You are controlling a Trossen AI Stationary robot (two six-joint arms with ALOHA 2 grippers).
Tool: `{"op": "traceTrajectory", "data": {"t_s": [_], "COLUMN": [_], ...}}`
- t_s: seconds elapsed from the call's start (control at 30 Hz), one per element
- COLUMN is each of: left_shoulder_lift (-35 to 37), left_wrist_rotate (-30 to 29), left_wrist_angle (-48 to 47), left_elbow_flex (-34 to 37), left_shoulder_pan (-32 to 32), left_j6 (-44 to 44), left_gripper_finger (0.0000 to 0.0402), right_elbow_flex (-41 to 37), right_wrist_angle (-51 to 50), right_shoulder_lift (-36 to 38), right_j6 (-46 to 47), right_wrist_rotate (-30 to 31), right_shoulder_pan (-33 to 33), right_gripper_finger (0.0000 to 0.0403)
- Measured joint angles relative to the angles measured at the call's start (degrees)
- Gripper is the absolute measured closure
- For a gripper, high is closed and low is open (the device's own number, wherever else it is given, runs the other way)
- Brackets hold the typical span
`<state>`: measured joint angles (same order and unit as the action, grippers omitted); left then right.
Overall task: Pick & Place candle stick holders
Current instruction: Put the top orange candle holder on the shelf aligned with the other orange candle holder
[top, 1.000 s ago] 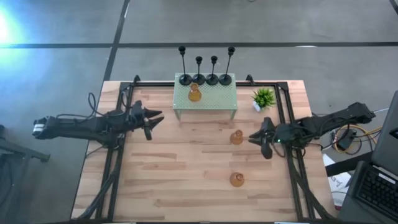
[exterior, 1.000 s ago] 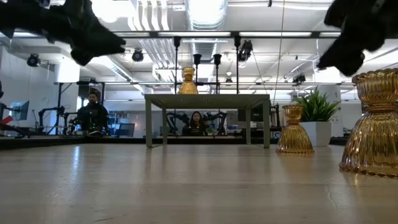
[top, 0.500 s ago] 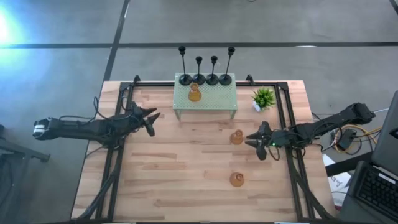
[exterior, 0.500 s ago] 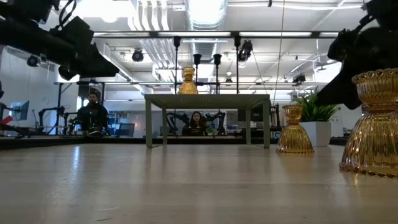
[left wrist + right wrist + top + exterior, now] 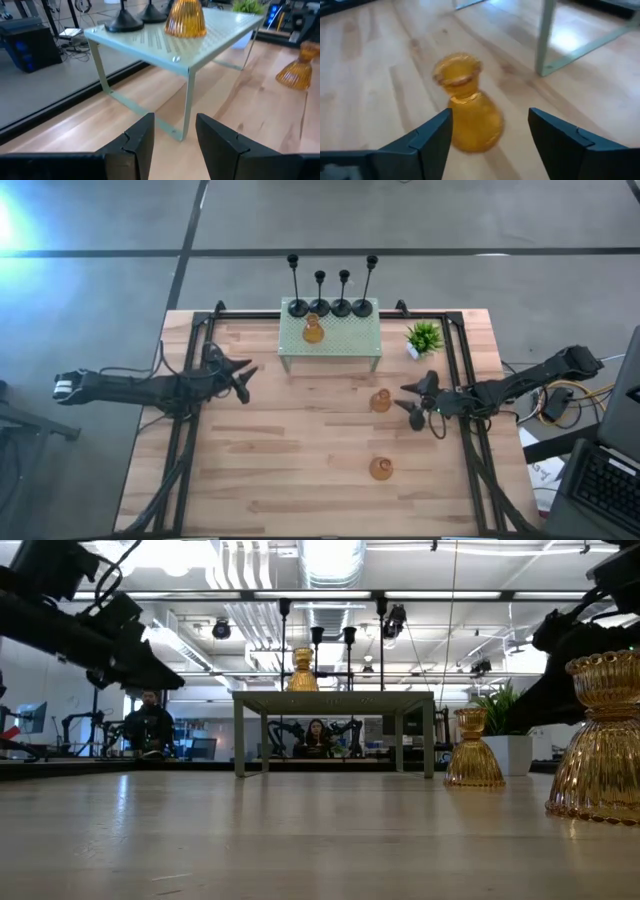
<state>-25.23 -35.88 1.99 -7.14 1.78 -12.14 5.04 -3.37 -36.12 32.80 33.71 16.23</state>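
Four black candle stick holders [image 5: 331, 306] stand in a row along the far edge of a pale green wire shelf [image 5: 345, 340]. An amber glass holder [image 5: 313, 331] stands on the shelf in front of them. Two more amber ones stand on their bases on the table, one mid-right [image 5: 380, 401] and one nearer [image 5: 380, 469]. My right gripper [image 5: 408, 402] is open just right of the mid-right holder [image 5: 467, 107], its fingers not yet around it and short of touching. My left gripper [image 5: 246, 375] hovers open left of the shelf, nothing between its fingers [image 5: 175, 120].
A small green potted plant [image 5: 424, 338] stands right of the shelf, beyond my right gripper. Black frame rails [image 5: 185, 440] run along the table's left and right sides. Bare wood lies between the two arms and toward the near edge. People sit in the room behind [image 5: 150, 725].
My right gripper has opened wide and come down beside the mid-right amber holder. My left gripper has sunk lower beside the shelf, still open. No holder has moved.
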Motion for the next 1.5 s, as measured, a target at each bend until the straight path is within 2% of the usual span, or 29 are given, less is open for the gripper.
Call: {"op": "traceTrajectory", "data": {"t_s": [0.17,0.4,0.6,0.8,1.03,1.5], "left_shoulder_lift": [0.0,-0.1,-0.5,-0.5,-0.5,-0.5], "left_wrist_rotate": [0.0,0.1,0.2,0.2,0.2,0.2], "left_wrist_angle": [-0.5,-0.6,1.1,1.0,0.9,0.6], "left_elbow_flex": [2.0,5.5,6.1,6.2,6.2,6.3], "left_shoulder_pan": [0.0,0.0,0.0,0.0,0.0,0.0], "left_j6": [0.0,-0.1,0.0,0.0,0.0,0.0], "left_gripper_finger": [0.0252,0.0252,0.0252,0.0252,0.0252,0.0252], "right_elbow_flex": [-1.3,-3.0,-3.1,-3.1,-3.3,-3.2], "right_wrist_angle": [-0.1,3.8,7.1,7.5,12.4,32.8], "right_shoulder_lift": [-0.1,-0.1,-0.1,-1.2,-6.4,-24.0], "right_j6": [0.2,-1.3,-7.2,-7.5,-7.6,-10.2], "right_wrist_rotate": [0.6,-0.5,-2.0,-2.3,-2.3,-2.2], "right_shoulder_pan": [0.0,0.0,0.0,0.0,0.0,-1.8], "right_gripper_finger": [0.013,0.0128,0.0123,0.0114,0.0108,0.013]}}
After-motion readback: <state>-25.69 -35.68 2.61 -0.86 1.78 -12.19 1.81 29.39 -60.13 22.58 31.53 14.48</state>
